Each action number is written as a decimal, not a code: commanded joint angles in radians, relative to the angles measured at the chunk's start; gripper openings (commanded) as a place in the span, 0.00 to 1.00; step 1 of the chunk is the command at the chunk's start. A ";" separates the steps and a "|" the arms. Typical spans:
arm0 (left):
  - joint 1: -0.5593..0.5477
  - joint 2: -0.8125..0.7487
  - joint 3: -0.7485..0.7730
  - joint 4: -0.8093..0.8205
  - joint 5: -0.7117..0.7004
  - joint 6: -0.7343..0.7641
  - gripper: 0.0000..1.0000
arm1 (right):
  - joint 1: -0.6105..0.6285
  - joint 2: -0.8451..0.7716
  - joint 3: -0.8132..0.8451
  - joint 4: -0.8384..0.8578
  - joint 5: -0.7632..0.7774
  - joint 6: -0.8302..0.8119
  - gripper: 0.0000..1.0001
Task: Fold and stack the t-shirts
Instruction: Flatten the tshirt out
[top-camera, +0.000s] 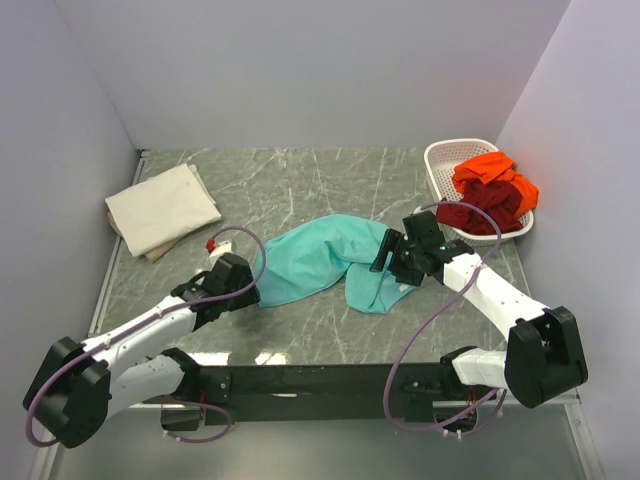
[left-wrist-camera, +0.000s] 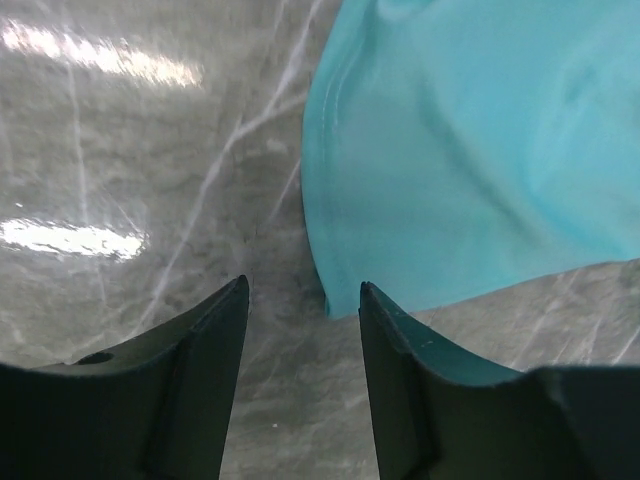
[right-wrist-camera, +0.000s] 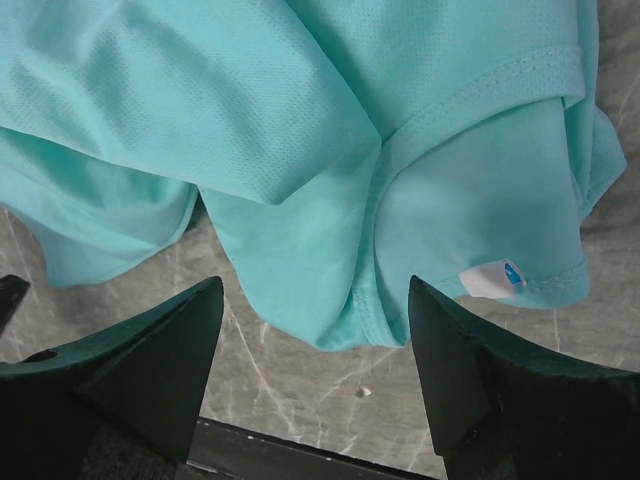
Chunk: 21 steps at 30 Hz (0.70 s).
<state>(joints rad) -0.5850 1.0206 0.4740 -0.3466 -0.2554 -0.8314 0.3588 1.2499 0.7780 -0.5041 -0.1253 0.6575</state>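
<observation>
Left claw (left-wrist-camera: 302, 286), half spread, sits at a corner of the teal t-shirt (top-camera: 320, 262); right claw (right-wrist-camera: 315, 283) (spread wider) hovers over its crumpled end, probably to pull it flat

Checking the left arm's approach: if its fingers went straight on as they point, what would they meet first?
Probably the near corner of the teal shirt, just ahead of the gap between the left fingers. Depth is unclear, so the table beside it could come first.
</observation>
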 joint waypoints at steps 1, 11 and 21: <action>-0.019 0.027 -0.015 0.061 0.062 -0.034 0.53 | 0.009 0.005 0.004 0.036 -0.013 0.007 0.80; -0.042 0.088 -0.018 0.113 0.102 -0.066 0.43 | 0.014 0.031 0.018 0.047 -0.027 0.005 0.80; -0.059 0.170 -0.002 0.094 0.079 -0.072 0.34 | 0.019 0.057 0.029 0.056 -0.036 0.005 0.80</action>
<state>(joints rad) -0.6327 1.1683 0.4587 -0.2481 -0.1734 -0.8864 0.3668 1.3060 0.7784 -0.4732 -0.1520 0.6613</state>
